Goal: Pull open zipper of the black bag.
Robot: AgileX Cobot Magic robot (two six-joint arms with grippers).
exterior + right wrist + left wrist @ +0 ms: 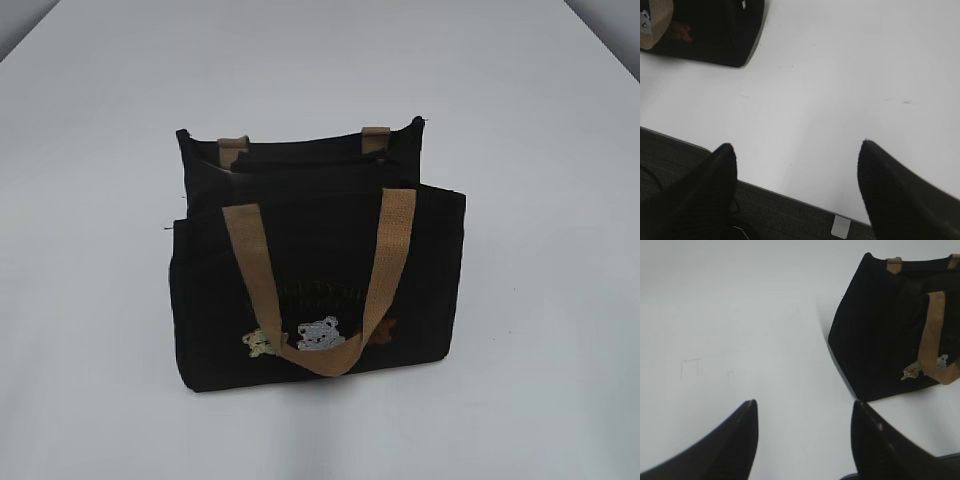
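The black bag (315, 270) stands upright in the middle of the white table, its tan straps (250, 250) hanging over the front above small embroidered bears (318, 333). Its zipper (300, 158) runs as a dark line along the top; I cannot make out the pull. In the left wrist view the black bag (880, 325) lies up and to the right of my left gripper (804, 405), which is open and empty above bare table. My right gripper (796, 145) is open and empty near the table's front edge, with the black bag (715, 30) far up and to the left. Neither gripper appears in the exterior view.
The white table (520, 120) spreads all round the bag. In the right wrist view its front edge (790, 197) crosses under the fingers, with dark floor (670, 155) beyond and a small white tab (841, 226) at the edge.
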